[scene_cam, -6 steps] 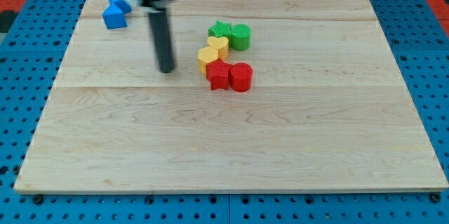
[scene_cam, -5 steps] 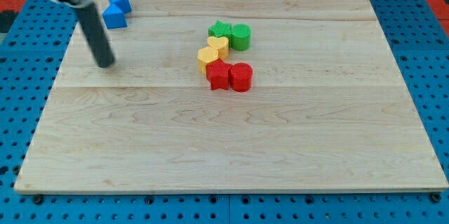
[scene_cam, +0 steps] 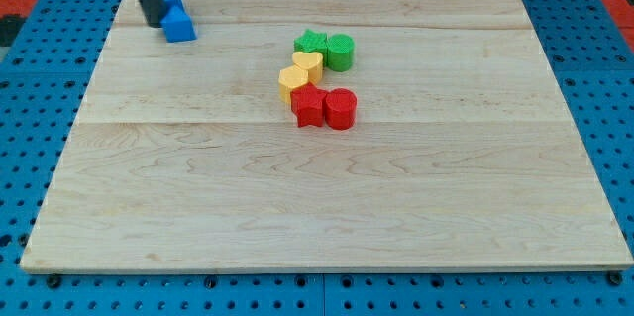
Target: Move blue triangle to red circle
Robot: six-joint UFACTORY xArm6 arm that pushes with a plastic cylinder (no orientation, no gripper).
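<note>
I see the wooden board (scene_cam: 327, 217) carrying two blue blocks (scene_cam: 178, 25) near its top left corner. Near the middle lie two green blocks (scene_cam: 327, 50), two yellow blocks (scene_cam: 298, 74), a red block, perhaps a star (scene_cam: 308, 105), and a red cylinder (scene_cam: 340, 109), clustered together.

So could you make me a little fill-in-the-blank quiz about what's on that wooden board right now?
1. My tip sits at the view's left of the two ____ blocks, touching them.
2. The red round block lies to the view's right of the red ____ block.
3. Between the green blocks and the red ones lie two ____ blocks.
4. The blue blocks are near the board's top ____ corner in the view.

Missing words: blue; star-shaped; yellow; left
</note>
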